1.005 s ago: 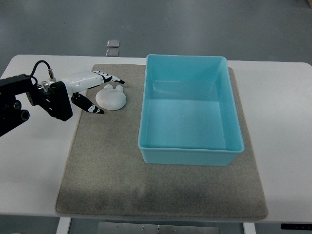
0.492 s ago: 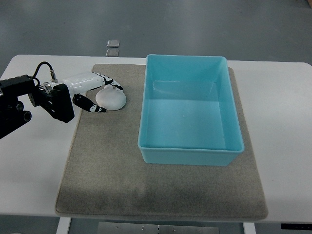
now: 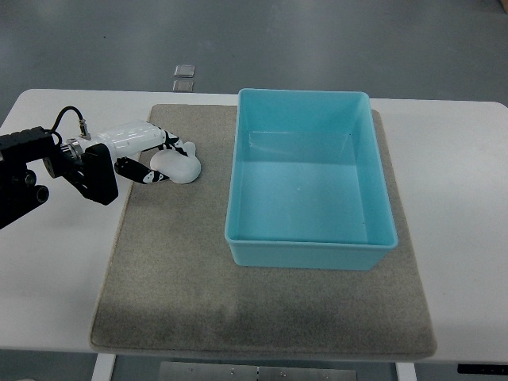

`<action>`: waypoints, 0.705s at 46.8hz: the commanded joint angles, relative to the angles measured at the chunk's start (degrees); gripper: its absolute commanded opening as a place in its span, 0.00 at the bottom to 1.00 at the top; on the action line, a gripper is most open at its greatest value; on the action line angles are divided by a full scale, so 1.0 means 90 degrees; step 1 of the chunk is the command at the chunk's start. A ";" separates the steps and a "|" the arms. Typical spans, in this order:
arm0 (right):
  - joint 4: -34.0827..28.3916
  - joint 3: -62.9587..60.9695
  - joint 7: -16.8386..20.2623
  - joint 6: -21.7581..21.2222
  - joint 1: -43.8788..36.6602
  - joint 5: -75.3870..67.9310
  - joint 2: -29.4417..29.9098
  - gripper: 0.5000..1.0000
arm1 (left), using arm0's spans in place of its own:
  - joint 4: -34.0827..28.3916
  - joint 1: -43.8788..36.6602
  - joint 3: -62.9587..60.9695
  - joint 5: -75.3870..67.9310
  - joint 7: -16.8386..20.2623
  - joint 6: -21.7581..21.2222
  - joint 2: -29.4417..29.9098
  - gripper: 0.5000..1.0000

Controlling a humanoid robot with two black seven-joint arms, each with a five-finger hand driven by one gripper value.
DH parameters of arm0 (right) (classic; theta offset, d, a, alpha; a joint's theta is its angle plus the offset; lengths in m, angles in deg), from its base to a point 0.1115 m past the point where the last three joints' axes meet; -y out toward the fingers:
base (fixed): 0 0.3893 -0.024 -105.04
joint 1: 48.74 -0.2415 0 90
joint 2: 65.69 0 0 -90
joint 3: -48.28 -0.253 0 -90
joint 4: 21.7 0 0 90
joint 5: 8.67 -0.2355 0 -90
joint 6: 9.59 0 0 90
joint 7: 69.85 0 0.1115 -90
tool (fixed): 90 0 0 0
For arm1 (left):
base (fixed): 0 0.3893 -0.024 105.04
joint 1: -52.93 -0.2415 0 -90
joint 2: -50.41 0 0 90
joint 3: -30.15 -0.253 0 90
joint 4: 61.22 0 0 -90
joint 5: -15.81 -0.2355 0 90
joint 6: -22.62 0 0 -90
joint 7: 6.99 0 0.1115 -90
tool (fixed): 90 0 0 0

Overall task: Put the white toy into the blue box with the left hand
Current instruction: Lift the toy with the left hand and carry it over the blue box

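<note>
Left hand [image 3: 155,157] sits on the grey mat [image 3: 175,270] at the upper left, fingers curled round the white toy [image 3: 178,166]: upper fingers wrap over its top and far side, thumb tucked under the near edge. The toy rests on the mat, just left of the blue box [image 3: 311,249] but not touching it; the box is empty. Judged step: securing the grasp before the lift. You cannot tell from this view whether the grip is firm, so confirm the thumb and fingers oppose each other across the toy's widest part before you raise it. The toy looks smooth and rounded, so it may squirt out if you pinch near one end. Lift straight up until you clear the box wall, then carry rightward over the interior and release low, well inside the rim. The right hand is out of view.
</note>
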 commanded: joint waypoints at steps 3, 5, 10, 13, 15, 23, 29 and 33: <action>0.0000 0.0004 0.0000 0.0000 0.0000 0.0000 0.0000 0.87 | 0.0034 -0.0002 0.0101 0.0050 0.0000 -0.0012 0.0005 0.00; 0.0000 0.0004 0.0000 0.0000 0.0000 0.0000 0.0000 0.87 | 0.0034 -0.0002 0.0130 0.0050 0.0000 -0.0022 0.0015 0.00; 0.0000 0.0004 0.0000 0.0000 0.0000 0.0000 0.0000 0.87 | 0.0044 0.0105 0.0286 0.0138 0.0000 -0.0148 0.0044 0.00; 0.0000 0.0004 0.0000 0.0000 0.0000 0.0000 0.0000 0.87 | 0.0054 0.0203 0.0423 0.0168 0.0000 -0.0178 0.0054 0.00; 0.0000 0.0004 0.0000 0.0000 0.0000 0.0000 0.0000 0.87 | 0.0054 0.0271 0.0550 0.0177 0.0000 -0.0188 0.0064 0.00; 0.0000 0.0004 0.0000 0.0000 0.0000 0.0000 0.0000 0.87 | 0.0093 0.0623 0.1224 0.0246 0.0000 -0.0178 -0.0063 0.00; 0.0000 0.0004 0.0000 0.0000 0.0000 0.0000 0.0000 0.87 | 0.0336 0.0759 0.1302 0.0246 0.0000 -0.0159 -0.0327 0.00; 0.0000 0.0004 0.0000 0.0000 0.0000 0.0000 0.0000 0.87 | 0.0619 0.0779 0.1293 0.0236 0.0000 -0.0110 -0.0473 0.00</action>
